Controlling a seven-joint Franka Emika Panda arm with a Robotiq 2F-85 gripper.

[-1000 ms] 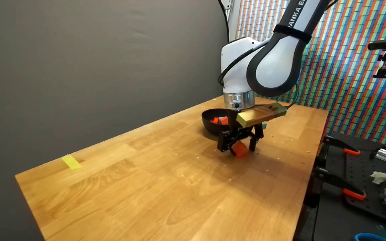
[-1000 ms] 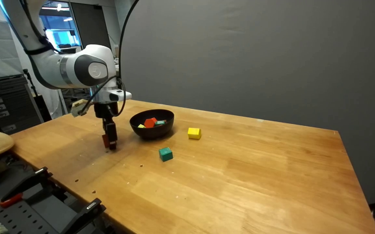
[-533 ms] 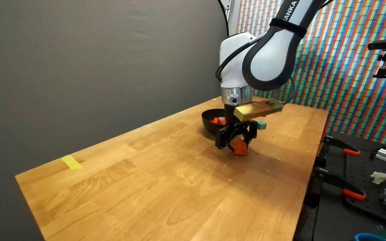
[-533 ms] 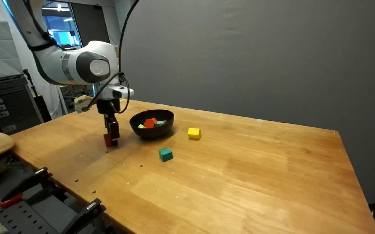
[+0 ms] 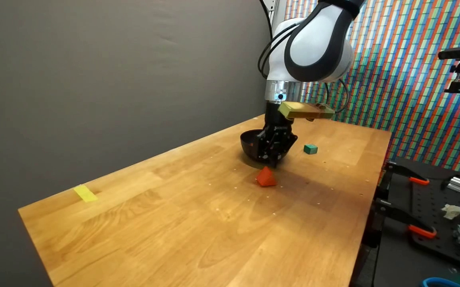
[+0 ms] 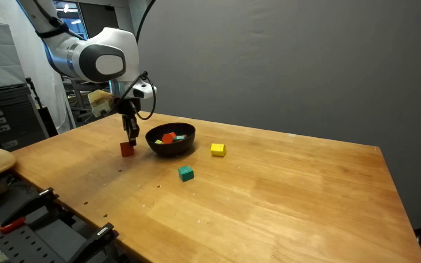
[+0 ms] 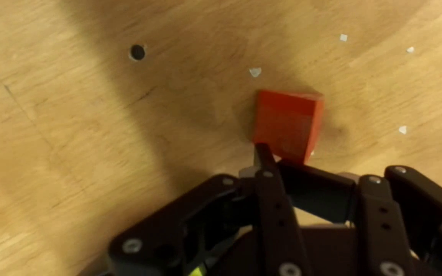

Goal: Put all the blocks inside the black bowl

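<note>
My gripper [image 6: 133,143] is shut with nothing between its fingers, beside the black bowl [image 6: 170,149]. In an exterior view its fingers overlap the bowl's outline. A red block [image 5: 266,177] is just past the fingertips, tilted; whether it rests on the table I cannot tell. In the wrist view this red block [image 7: 285,124] lies directly ahead of the fingertips. Inside the bowl are a red block [image 6: 168,138], a teal block [image 6: 179,138] and a bit of yellow [image 6: 158,141]. On the table stand a green block [image 6: 186,174] and a yellow block [image 6: 218,150].
A flat yellow strip [image 5: 85,193] is stuck near the table's far corner. Black clamps with orange handles [image 5: 422,231] sit past the table edge, on a dark side surface. A grey wall [image 6: 287,73] runs along the table's back.
The gripper has closed, risen and drawn nearer the bowl. The red block that was between its fingers has slipped out and shifted. The other blocks and the bowl have stayed put.
</note>
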